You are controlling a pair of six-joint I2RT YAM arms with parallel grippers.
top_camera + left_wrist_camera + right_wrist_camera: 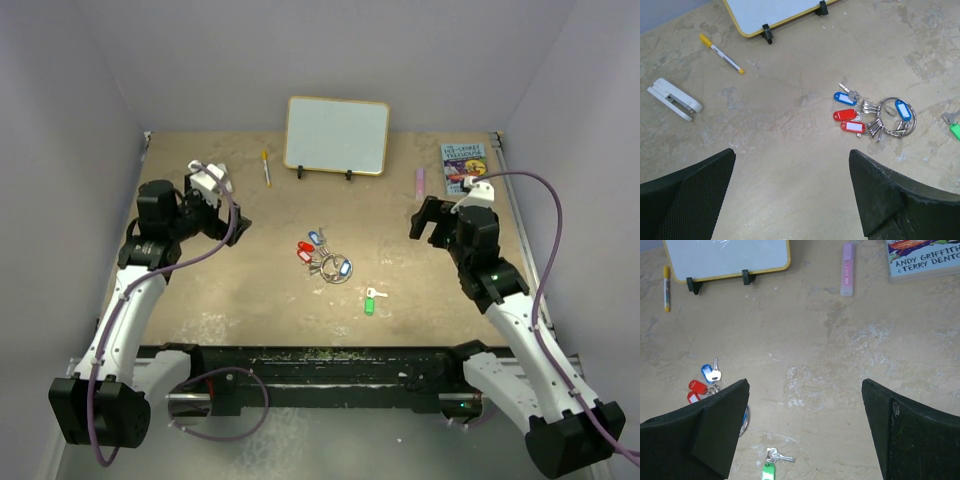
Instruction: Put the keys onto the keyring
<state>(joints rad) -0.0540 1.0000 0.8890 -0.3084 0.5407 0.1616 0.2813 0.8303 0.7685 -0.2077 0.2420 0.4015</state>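
The keyring (pixel 337 268) is lying flat near the middle of the table (pixel 250 310), with a bunch of small silver keys (pixel 875 126) already sitting on it. Two red tags and one blue tag are fanning out to its left in the top view, and another blue tag is lying across the ring itself. One green-tagged key (pixel 370 300) is lying loose on the table, apart from the ring, on its near right side. I am holding my left gripper (pixel 228 222) above the table to the left of the bunch, jaws spread wide and grasping nothing. I am holding my right gripper (pixel 430 222) the same way on the right, spread wide and empty. Neither one is touching the ring or any key. Farther back, a whiteboard (pixel 337 135) is standing on its two black feet, with a yellow pen (pixel 266 167) lying just to its left. A pink marker (pixel 420 183) and a book (pixel 463 167) are lying at the far right. My left wrist view is also showing a white clip-like object (pixel 674 99) lying to the left of the pen.
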